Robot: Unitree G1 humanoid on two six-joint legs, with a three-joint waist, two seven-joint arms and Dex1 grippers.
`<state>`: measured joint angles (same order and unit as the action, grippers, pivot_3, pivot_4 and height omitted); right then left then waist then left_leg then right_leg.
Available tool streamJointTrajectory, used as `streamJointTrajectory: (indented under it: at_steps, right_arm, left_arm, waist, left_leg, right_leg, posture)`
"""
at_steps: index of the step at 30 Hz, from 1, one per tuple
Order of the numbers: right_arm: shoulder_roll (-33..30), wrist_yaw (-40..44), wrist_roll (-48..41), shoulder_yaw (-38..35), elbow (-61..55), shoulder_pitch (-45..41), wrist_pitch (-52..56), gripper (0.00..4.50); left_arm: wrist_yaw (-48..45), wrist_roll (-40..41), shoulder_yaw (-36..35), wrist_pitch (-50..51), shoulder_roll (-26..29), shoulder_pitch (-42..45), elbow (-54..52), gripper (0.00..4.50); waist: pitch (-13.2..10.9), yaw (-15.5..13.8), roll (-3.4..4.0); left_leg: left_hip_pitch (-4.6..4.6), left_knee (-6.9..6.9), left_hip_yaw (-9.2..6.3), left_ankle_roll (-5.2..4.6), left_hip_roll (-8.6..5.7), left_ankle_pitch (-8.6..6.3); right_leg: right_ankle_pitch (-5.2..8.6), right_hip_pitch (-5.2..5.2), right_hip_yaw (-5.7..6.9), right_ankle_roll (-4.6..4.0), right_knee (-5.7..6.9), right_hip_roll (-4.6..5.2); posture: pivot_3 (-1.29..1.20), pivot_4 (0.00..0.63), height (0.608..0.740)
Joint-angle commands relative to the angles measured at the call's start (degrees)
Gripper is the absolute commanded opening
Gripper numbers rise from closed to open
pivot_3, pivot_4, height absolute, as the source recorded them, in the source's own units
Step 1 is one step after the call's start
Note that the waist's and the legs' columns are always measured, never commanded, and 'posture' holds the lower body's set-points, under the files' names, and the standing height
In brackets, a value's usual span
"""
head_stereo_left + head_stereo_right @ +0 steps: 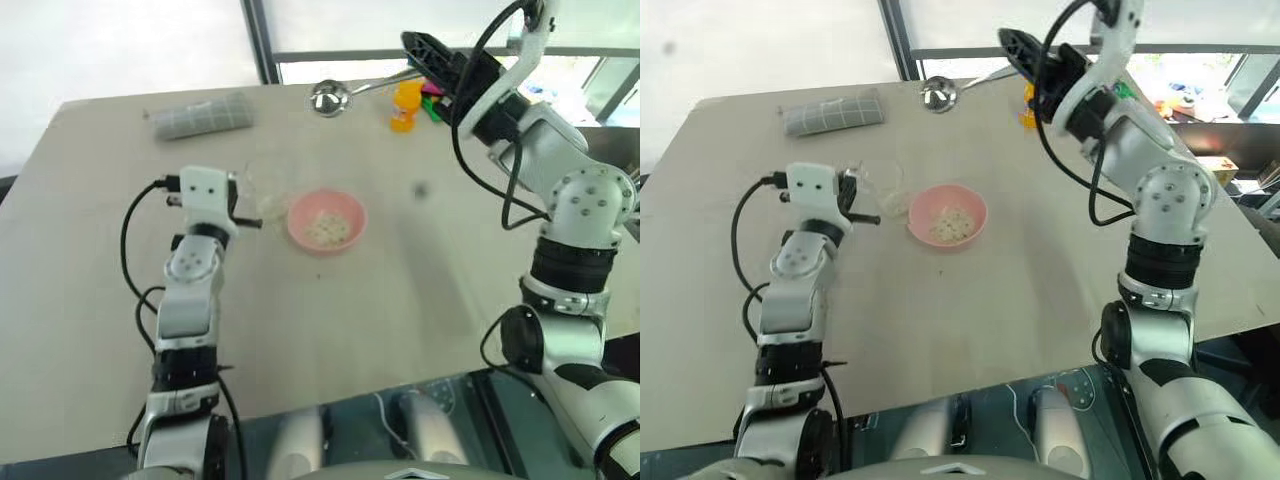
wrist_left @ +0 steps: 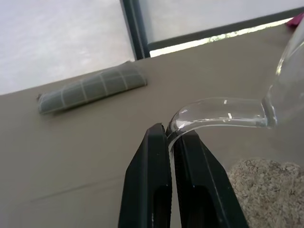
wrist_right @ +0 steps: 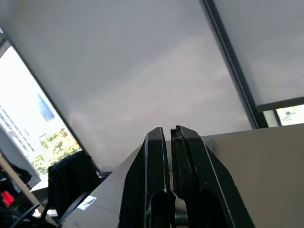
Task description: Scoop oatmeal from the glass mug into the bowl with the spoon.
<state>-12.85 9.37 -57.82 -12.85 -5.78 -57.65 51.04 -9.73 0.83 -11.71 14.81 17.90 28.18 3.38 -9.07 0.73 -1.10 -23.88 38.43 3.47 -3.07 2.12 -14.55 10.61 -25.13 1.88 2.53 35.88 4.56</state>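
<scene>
Beige laminate covers the desk (image 1: pixel 420 290), and I take the pink bowl (image 1: pixel 327 221) near its middle as my landmark. Pale oatmeal (image 1: pixel 328 228) lies inside the bowl, and more of it shows through the glass mug (image 1: pixel 887 188), which sits just beside the bowl on my left arm's side. My left tool (image 2: pixel 169 142) has its two black fingers pressed together on the mug's clear curved handle, pinching it. Well beyond the bowl, near the desk's far edge, my right tool (image 1: pixel 420 55) is raised above the surface with its fingers closed on the thin handle of the spoon (image 1: pixel 330 97); the shiny oval end hangs out toward the bowl's far side. A small orange bottle (image 1: pixel 405 106) stands just beside that tool. Far from the bowl, toward the far left corner, a grey checked cloth roll (image 1: pixel 201 115) lies flat. Behind the desk I see a bright window with pale blinds and a dark vertical frame (image 1: pixel 262 40).
</scene>
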Motion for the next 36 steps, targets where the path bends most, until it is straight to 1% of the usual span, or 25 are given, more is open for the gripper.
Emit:
streamJointTrajectory:
  at_steps: [1, 5, 8, 11, 13, 15, 24, 30, 31, 35, 36]
  right_arm:
    - [-1.8, 4.7, 1.4, 3.6, -2.8, -1.4, 0.2, 0.08]
    - [-2.6, 7.0, 7.6, 8.7, -2.1, -1.0, -2.3, 0.08]
    - [-3.3, 9.8, 13.5, 12.6, -0.5, -1.0, -5.4, 0.08]
    - [-2.6, 11.4, 18.1, 14.9, 2.1, -1.3, -8.3, 0.08]
    - [-3.3, 13.8, 22.1, 18.2, 3.1, -0.9, -9.7, 0.08]
    - [-5.1, 16.3, 28.7, 23.1, 4.8, -0.8, -13.2, 0.08]
    - [-6.2, 26.9, 46.1, 35.0, 15.3, -3.6, -27.2, 0.08]
    - [-4.1, 32.4, 49.5, 36.0, 21.7, -5.3, -29.4, 0.08]
    - [-3.4, 33.2, 49.2, 35.6, 22.3, -5.5, -28.3, 0.08]
    - [-0.8, 34.5, 47.5, 33.0, 24.9, -6.7, -23.3, 0.08]
    - [0.1, 34.5, 46.1, 31.6, 25.5, -6.9, -20.7, 0.08]
  left_arm:
    - [-1.3, 2.6, -0.1, -2.9, -0.3, 4.7, 4.7, 0.02]
    - [-4.4, 2.7, 2.2, -5.1, 0.0, 7.8, 8.3, 0.02]
    - [-5.8, 2.0, 3.3, -7.3, 0.6, 8.4, 9.7, 0.02]
    - [-7.6, 2.4, 3.9, -9.1, 1.1, 8.5, 10.5, 0.02]
    - [-8.3, 2.1, 4.3, -9.8, 1.6, 8.7, 10.9, 0.02]
    - [-8.7, 2.1, 4.4, -10.3, 2.0, 8.8, 11.4, 0.02]
    - [-9.3, 1.9, 5.1, -10.6, 2.8, 9.5, 12.6, 0.02]
    - [-9.1, 1.2, 5.9, -11.8, 3.4, 9.5, 12.5, 0.02]
    - [-9.0, 1.0, 6.0, -12.2, 3.5, 9.4, 12.3, 0.02]
    - [-8.5, -0.4, 6.9, -13.9, 4.2, 8.9, 12.4, 0.02]
    - [-8.5, -0.7, 7.0, -14.2, 4.2, 8.8, 12.4, 0.02]
  waist:
    - [0.0, 0.0, 0.0]
    - [0.0, 0.0, -0.03]
    - [0.0, 0.0, -0.04]
    - [0.0, 0.0, -0.04]
    - [0.0, 0.0, -0.04]
    - [0.0, 0.1, -0.04]
    - [-0.1, 0.1, -0.05]
    - [-0.1, 0.0, -0.05]
    - [-0.1, 0.0, -0.05]
    - [-0.1, 0.0, -0.05]
    - [-0.1, 0.0, -0.05]
  left_leg:
    - [0.0, 0.0, 0.01, 0.0, 0.0, 0.0]
    - [-0.03, 0.0, 0.01, 0.0, 0.0, 0.0]
    - [-0.04, 0.0, 0.01, 0.01, -0.01, 0.0]
    - [-0.04, 0.0, 0.03, 0.01, 0.0, 0.0]
    - [-0.05, 0.0, 0.02, 0.01, 0.0, 0.01]
    - [-0.05, -0.01, 0.02, 0.01, 0.0, 0.01]
    - [-0.06, 0.0, 0.03, 0.03, -0.01, 0.02]
    - [-0.06, 0.0, 0.04, 0.13, -0.01, 0.07]
    - [-0.06, 0.0, 0.04, 0.26, -0.01, 0.15]
    - [-0.06, 0.0, 0.04, 0.28, 0.0, 0.16]
    - [-0.06, 0.0, 0.04, 0.29, 0.0, 0.17]
  right_leg:
    - [0.0, 0.0, 0.0, 0.0, -0.01, 0.01]
    - [0.0, -0.02, 0.0, 0.01, -0.01, 0.01]
    - [0.0, -0.04, 0.0, 0.01, -0.01, 0.01]
    - [0.0, -0.05, 0.0, 0.01, 0.0, 0.01]
    - [0.0, -0.06, 0.0, 0.01, 0.01, 0.01]
    - [0.0, -0.08, 0.0, 0.01, 0.01, 0.01]
    - [0.0, -0.09, 0.0, 0.01, 0.0, 0.01]
    - [0.0, -0.09, 0.0, 0.01, 0.0, 0.01]
    - [0.0, -0.08, 0.0, 0.01, 0.0, 0.01]
    - [-0.01, -0.09, 0.0, 0.01, 0.02, 0.01]
    - [-0.01, -0.09, 0.01, 0.01, 0.02, 0.0]
  posture:
    - [0.0, 0.15, 0.74]
    - [0.0, 0.15, 0.74]
    - [0.0, 0.15, 0.74]
    - [0.0, 0.15, 0.74]
    - [0.0, 0.15, 0.74]
    - [0.0, 0.15, 0.74]
    - [0.0, 0.15, 0.74]
    - [0.0, 0.15, 0.74]
    - [0.0, 0.15, 0.74]
    - [0.0, 0.15, 0.74]
    - [0.0, 0.15, 0.74]
